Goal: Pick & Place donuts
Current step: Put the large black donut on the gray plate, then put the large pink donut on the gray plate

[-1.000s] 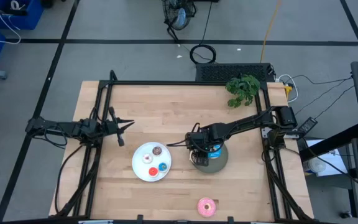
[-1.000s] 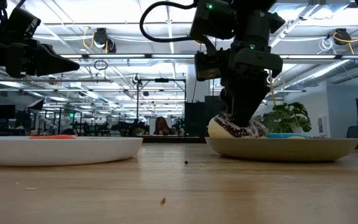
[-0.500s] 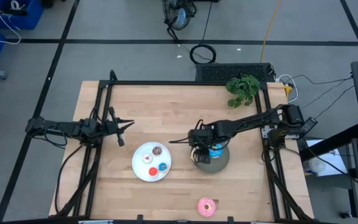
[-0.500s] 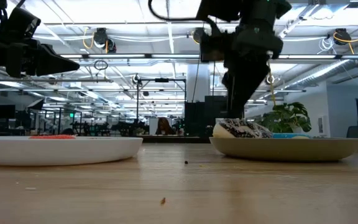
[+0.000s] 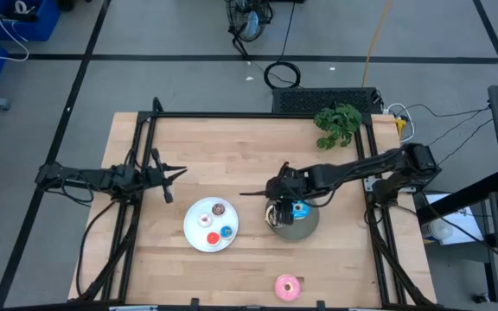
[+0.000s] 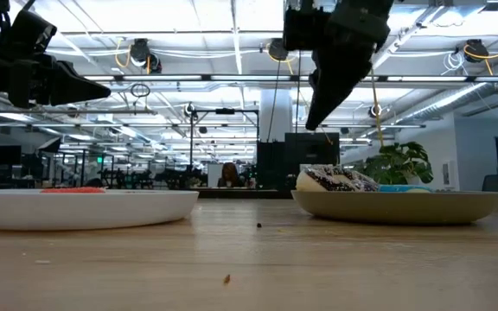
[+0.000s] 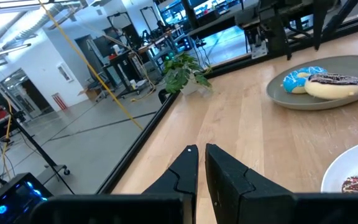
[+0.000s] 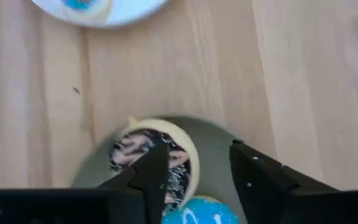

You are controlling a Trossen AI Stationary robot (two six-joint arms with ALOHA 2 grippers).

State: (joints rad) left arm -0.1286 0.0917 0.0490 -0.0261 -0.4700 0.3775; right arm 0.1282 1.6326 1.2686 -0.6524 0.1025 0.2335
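Note:
A grey plate [image 5: 308, 226] right of centre holds the dark sprinkled chocolate donut [image 8: 148, 155] and the blue sprinkled donut [image 5: 300, 208], both lying on it. My right gripper [image 8: 201, 177] hangs open above this plate, fingers slanting down, clear of the chocolate donut [image 6: 335, 179]. A white plate [image 5: 199, 235] carries small brown [image 5: 220, 208], white [image 5: 205, 219], red [image 5: 213, 238] and blue [image 5: 226, 231] donuts. A pink donut [image 5: 287, 287] lies on the table near the front edge. My left gripper [image 5: 175, 173] waits shut at the left, pointing level.
A potted plant [image 5: 337, 125] stands at the far right of the table. Black frame rails [image 5: 258, 115] run along the far and side edges. Bare wood lies between the two plates and in front of them.
My right gripper has risen from the grey plate, tipping less steeply down. The chocolate donut, which was at its fingertips and sat tilted, still sits tilted on the plate, free of the fingers.

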